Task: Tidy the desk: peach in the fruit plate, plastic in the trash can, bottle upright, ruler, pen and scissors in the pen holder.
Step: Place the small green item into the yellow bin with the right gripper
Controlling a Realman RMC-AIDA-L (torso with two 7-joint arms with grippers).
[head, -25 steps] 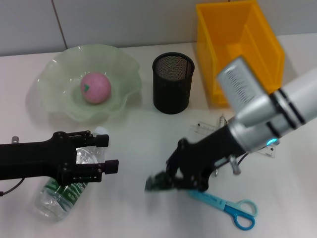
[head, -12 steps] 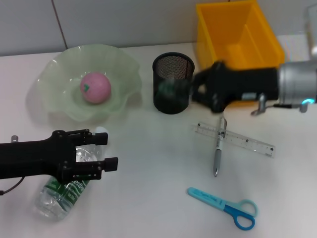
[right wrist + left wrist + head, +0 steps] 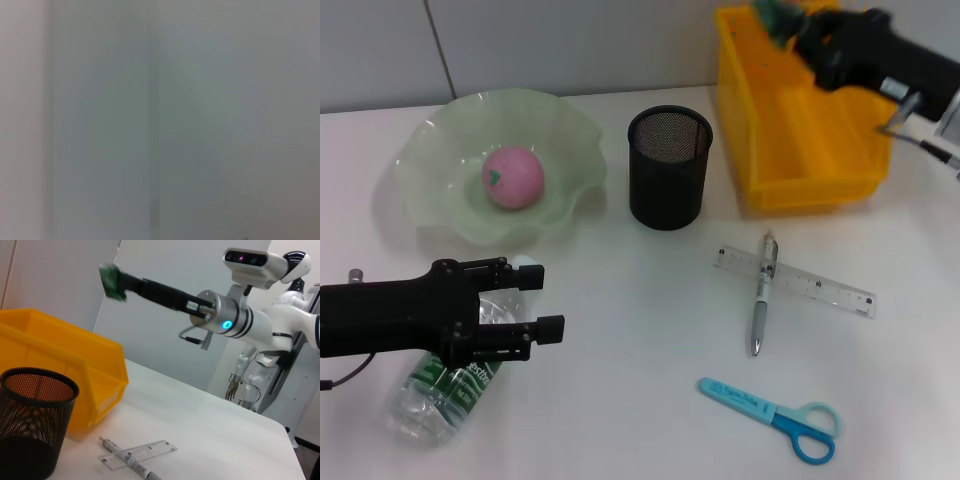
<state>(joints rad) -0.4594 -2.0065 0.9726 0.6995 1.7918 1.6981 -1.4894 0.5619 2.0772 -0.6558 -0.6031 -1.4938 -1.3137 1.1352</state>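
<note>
My right gripper (image 3: pixel 788 24) is shut on a green piece of plastic (image 3: pixel 770 13) and holds it above the back of the yellow bin (image 3: pixel 790 170). The left wrist view shows the same gripper (image 3: pixel 122 284) with the plastic (image 3: pixel 110 282) high over the bin (image 3: pixel 75 360). My left gripper (image 3: pixel 536 302) is open and empty above a clear bottle (image 3: pixel 445 390) lying on the table. A pink peach (image 3: pixel 513 177) sits in the green fruit plate (image 3: pixel 440 215). The ruler (image 3: pixel 815 285), pen (image 3: pixel 760 310) and blue scissors (image 3: pixel 775 415) lie on the table. The black mesh pen holder (image 3: pixel 668 165) stands upright.
The pen lies crossed over the ruler (image 3: pixel 150 449), near the pen holder (image 3: pixel 30 430). The right wrist view shows only a blank grey wall. The table's back edge meets a wall behind the plate and bin.
My right arm has swung from low over the table front, past the pen holder, up to above the yellow bin, carrying the green plastic. The left arm has barely moved.
</note>
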